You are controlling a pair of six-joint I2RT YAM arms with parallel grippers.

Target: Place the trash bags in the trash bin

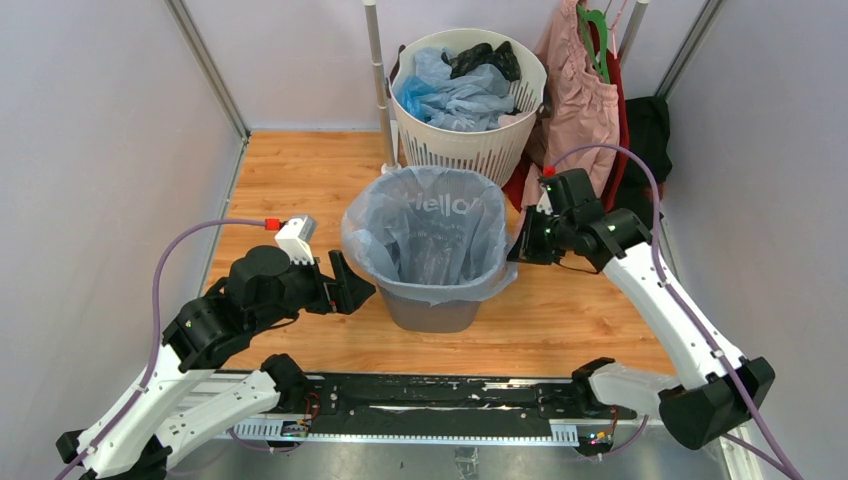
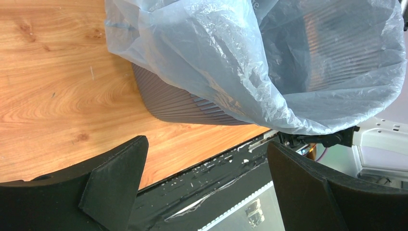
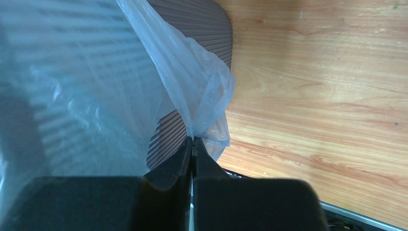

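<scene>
A pale blue see-through trash bag [image 1: 430,225] with "Hello" lettering lines the dark grey trash bin [image 1: 430,312], its edge folded out over the rim. My right gripper [image 1: 520,245] is at the bin's right side, shut on a pinch of the bag's edge. The right wrist view shows that gripper [image 3: 193,140] with its jaws pressed together on the bag's film [image 3: 202,91] beside the ribbed bin wall [image 3: 192,19]. My left gripper [image 1: 350,283] stands open just left of the bin. In the left wrist view this gripper [image 2: 207,149] holds nothing, below the bag [image 2: 250,57] and bin [image 2: 178,103].
A round white slotted basket [image 1: 470,140] with blue plastic and dark items stands behind the bin. A pink garment [image 1: 580,100] hangs at the back right beside dark cloth. A metal pole [image 1: 380,85] rises by the basket. A black rail [image 1: 440,395] runs along the near edge.
</scene>
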